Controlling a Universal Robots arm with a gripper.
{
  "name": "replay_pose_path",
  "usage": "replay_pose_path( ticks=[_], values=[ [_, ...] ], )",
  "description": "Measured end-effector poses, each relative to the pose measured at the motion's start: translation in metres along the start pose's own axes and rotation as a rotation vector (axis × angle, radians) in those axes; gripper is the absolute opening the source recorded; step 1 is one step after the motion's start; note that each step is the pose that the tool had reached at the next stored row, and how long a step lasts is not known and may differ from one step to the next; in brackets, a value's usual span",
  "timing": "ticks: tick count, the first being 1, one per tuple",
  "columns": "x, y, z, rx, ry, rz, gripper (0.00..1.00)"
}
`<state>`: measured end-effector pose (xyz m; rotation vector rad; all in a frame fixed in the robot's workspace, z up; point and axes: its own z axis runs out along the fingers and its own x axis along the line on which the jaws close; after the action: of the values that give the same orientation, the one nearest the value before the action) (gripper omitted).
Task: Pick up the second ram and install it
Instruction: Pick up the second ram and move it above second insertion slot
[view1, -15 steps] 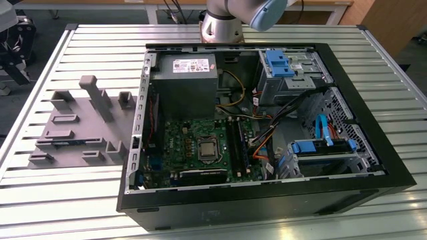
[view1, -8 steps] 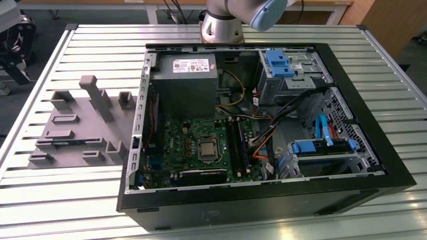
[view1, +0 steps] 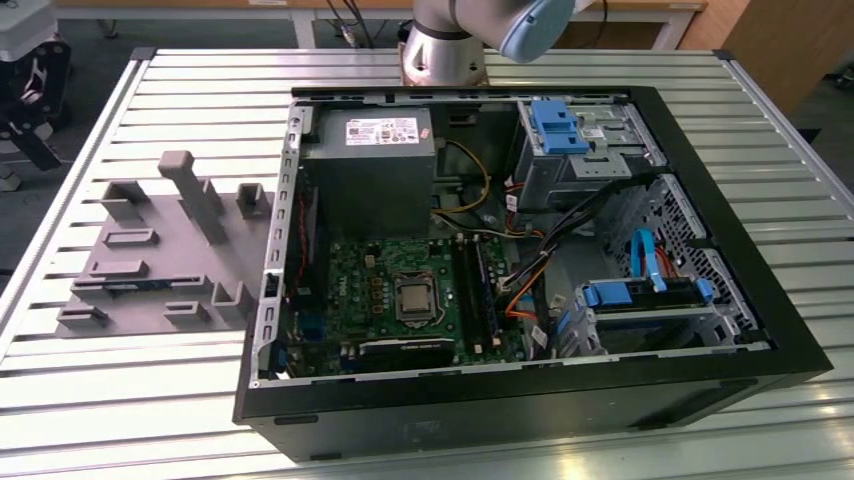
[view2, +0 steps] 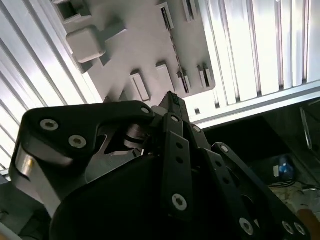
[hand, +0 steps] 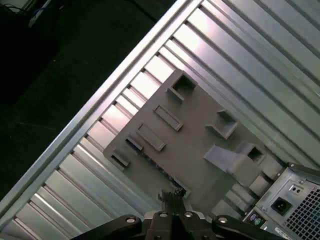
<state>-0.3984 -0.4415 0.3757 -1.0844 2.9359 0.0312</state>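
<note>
Gripper (hand: 172, 195) hangs over grey fixture (hand: 195, 135) beside computer case (view1: 534, 400)

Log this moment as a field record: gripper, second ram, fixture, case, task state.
gripper: hovers over the grey fixture, high above the second ram, in both wrist views
second ram: lies in a fixture slot
grey fixture: on the slatted table, at the exterior view's left of the computer case
computer case: open, motherboard exposed
task state: ram not yet lifted
</note>
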Motion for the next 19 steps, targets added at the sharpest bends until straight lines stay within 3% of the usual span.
replay_pose_path(
  ticks=[14,19],
  values=[
    [0.0001,0.0000,0.0014,-0.0044,0.0036,-0.247,0.11],
    [0.0000,0.0000,0.0016,-0.0048,0.0039,-0.268,0.11]
  ],
)
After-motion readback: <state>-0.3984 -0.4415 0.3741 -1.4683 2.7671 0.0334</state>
